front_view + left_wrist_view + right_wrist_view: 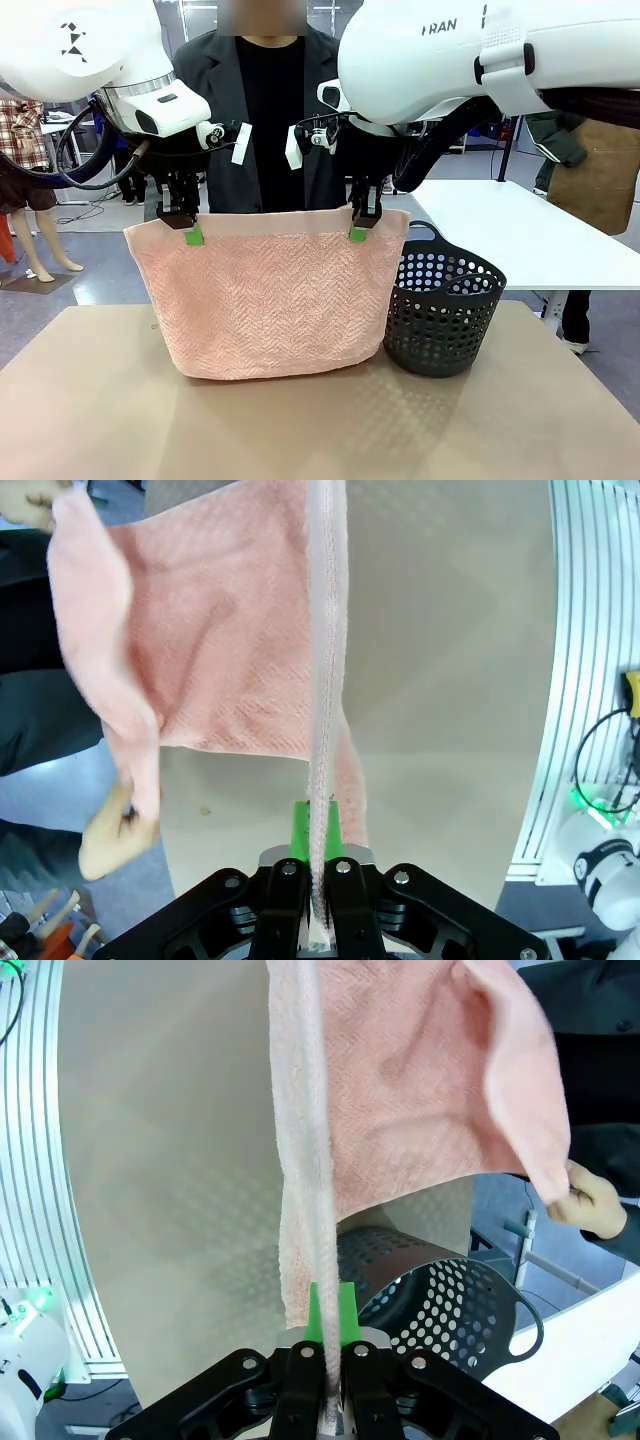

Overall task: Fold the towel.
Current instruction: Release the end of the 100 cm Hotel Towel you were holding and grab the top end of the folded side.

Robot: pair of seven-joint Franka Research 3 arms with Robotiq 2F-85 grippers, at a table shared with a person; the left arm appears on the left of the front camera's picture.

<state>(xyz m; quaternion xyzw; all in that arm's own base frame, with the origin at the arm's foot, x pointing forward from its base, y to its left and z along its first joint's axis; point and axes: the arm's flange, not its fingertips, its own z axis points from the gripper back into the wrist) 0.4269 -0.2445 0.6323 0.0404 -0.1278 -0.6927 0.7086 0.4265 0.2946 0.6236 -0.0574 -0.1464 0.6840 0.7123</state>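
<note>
Nearest me is the tan, faintly dotted bench [100, 420]. Over it the towel [270, 300] hangs doubled. My left gripper [193, 235] and right gripper [358, 232] are each pinched on its top edge (green pads showing). A dark perforated basket [440, 310] stands just beside the towel. Behind it a person [270, 120] holds the towel's far corners, with a white table [530, 235] and grey floor beyond.

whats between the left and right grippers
The plain top edge of the towel, stretched from the left gripper to the right gripper, in the front view.
</note>
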